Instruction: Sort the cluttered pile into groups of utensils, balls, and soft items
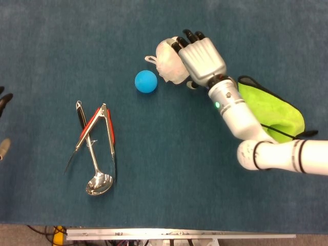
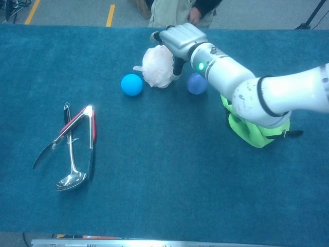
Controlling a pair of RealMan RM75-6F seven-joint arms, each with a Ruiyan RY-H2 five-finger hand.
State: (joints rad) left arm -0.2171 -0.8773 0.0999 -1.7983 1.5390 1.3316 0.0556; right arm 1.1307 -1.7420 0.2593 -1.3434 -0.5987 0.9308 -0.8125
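Observation:
My right hand [image 1: 201, 55] [image 2: 178, 40] lies over the white mesh loofah [image 1: 167, 61] [image 2: 156, 67], fingers draped across its top and the thumb against its right side. Whether it has closed on the loofah does not show. Left of the loofah sits a blue ball [image 1: 146, 81] [image 2: 132, 85]. A purple ball [image 2: 197, 83] lies just right of it; the arm hides this ball in the head view. The green cloth [image 1: 271, 108] [image 2: 253, 132] lies crumpled under my right forearm. Only the fingertips of my left hand [image 1: 3, 123] show at the far left edge, spread and holding nothing.
Red-handled tongs [image 1: 97, 128] [image 2: 77, 126] and a steel ladle [image 1: 97, 180] [image 2: 71, 177] lie crossed at the left on the blue carpet. A person stands beyond the table's far edge [image 2: 180, 10].

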